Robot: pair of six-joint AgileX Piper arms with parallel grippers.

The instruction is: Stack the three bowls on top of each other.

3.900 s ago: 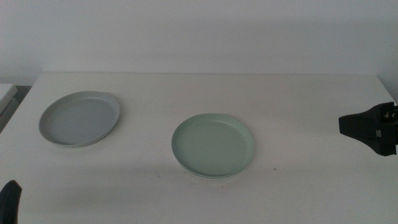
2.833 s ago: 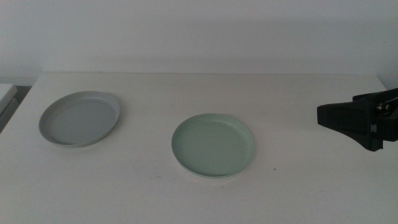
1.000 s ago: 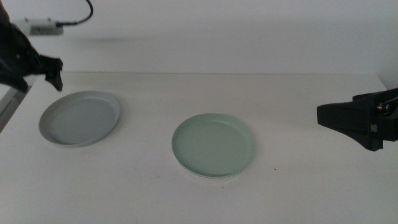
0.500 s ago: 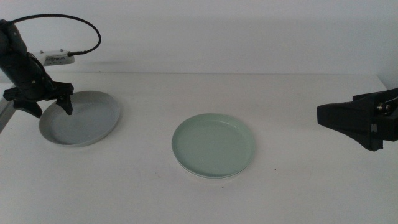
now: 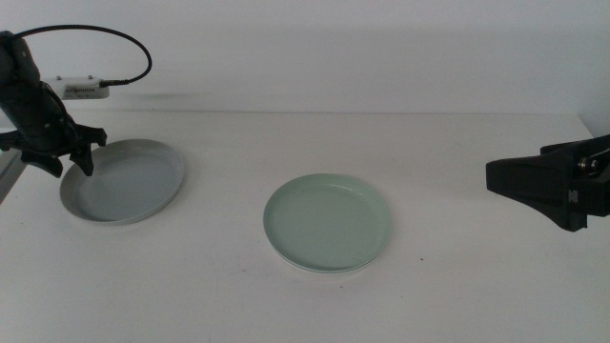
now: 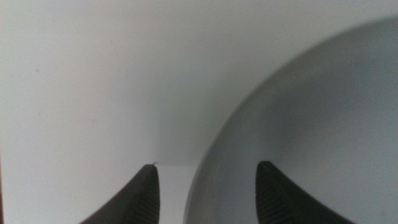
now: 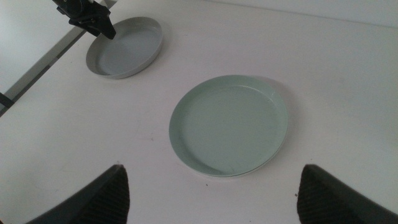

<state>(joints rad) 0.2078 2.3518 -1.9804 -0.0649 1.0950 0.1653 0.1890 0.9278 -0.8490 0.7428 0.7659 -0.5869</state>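
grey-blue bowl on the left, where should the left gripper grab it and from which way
Probably at the low rim on its outer, left edge, coming down from above. The grey-blue bowl lies flat and shallow, so only the thin rim offers a pinch. The left gripper already hangs there, jaws open astride that rim.

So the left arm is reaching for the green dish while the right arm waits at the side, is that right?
Not quite: the left end effector is at the grey-blue dish, jaws open astride its rim, as the left wrist view shows. The green dish sits untouched mid-table. The right end effector does wait at the side.
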